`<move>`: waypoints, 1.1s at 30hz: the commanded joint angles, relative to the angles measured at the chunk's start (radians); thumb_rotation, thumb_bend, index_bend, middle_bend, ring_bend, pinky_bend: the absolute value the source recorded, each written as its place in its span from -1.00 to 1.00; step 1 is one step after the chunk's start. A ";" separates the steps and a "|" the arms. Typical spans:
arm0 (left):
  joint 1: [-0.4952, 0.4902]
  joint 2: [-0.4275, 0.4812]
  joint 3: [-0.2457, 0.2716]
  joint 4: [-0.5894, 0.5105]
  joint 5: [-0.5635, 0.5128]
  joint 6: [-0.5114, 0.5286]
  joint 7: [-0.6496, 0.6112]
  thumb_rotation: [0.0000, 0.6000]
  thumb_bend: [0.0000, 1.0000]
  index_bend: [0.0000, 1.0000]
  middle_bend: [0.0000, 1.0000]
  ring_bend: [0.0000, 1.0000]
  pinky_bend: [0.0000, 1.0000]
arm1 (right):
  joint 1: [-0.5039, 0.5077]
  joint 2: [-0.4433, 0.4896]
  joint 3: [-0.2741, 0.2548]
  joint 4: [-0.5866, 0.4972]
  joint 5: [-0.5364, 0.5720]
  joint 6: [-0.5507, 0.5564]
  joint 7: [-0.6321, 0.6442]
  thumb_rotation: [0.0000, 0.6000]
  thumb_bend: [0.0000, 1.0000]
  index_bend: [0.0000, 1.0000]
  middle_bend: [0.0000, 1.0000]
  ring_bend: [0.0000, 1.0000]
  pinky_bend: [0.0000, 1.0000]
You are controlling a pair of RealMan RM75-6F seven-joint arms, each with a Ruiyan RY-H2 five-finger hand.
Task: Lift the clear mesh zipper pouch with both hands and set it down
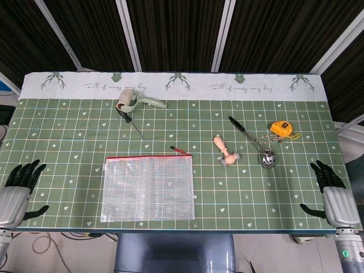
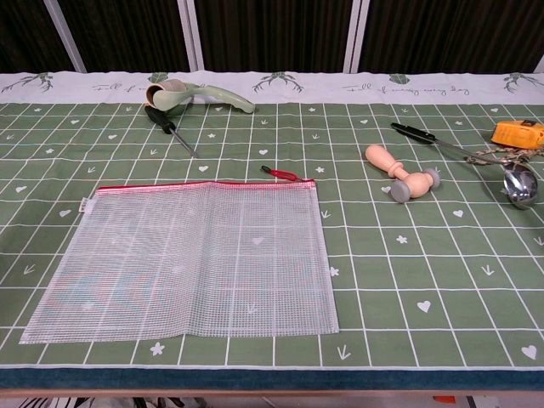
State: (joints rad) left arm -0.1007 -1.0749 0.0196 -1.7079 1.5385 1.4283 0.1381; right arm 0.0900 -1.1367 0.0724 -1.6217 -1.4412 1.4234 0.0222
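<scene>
On the table's (image 1: 284,193) near left part the clear mesh zipper pouch (image 1: 148,188) lies flat, red zip away from the robot; the left hand (image 1: 18,190) and right hand (image 1: 333,196) wait at opposite table edges, fingers spread, holding nothing; best bring each to a short side and pinch evenly, so the limp mesh rises level.

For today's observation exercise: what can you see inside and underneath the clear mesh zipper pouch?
The clear mesh zipper pouch looks flat and empty. Through its mesh the green grid tablecloth shows, white lines and small prints included. Nothing else appears under it, and no part of it is covered.
</scene>
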 commanded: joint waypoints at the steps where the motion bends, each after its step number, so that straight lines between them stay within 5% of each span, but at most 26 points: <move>1: 0.000 0.000 0.000 0.000 0.000 0.000 0.000 1.00 -1.00 -1.00 -1.00 -1.00 -1.00 | 0.000 0.000 0.001 -0.001 0.001 0.000 0.001 1.00 -0.75 -1.00 -1.00 -1.00 -0.64; 20: -0.026 0.011 -0.010 -0.054 -0.020 -0.042 0.044 1.00 -1.00 -1.00 -1.00 -1.00 -1.00 | 0.004 -0.010 0.007 -0.009 0.024 -0.014 -0.012 1.00 -0.75 -1.00 -1.00 -1.00 -0.64; 25: -0.104 0.016 -0.075 -0.148 -0.064 -0.111 0.131 1.00 -1.00 -1.00 -1.00 -1.00 -1.00 | 0.006 -0.013 0.010 -0.004 0.030 -0.018 -0.012 1.00 -0.74 -1.00 -1.00 -1.00 -0.64; 33: -0.319 -0.075 -0.232 -0.233 -0.278 -0.296 0.340 1.00 -0.88 -0.92 -1.00 -1.00 -1.00 | 0.010 -0.016 0.014 -0.005 0.047 -0.030 -0.012 1.00 -0.74 -1.00 -1.00 -1.00 -0.64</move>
State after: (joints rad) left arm -0.3473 -1.1033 -0.1567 -1.9200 1.3321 1.1923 0.4035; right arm 0.0994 -1.1529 0.0866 -1.6264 -1.3953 1.3943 0.0108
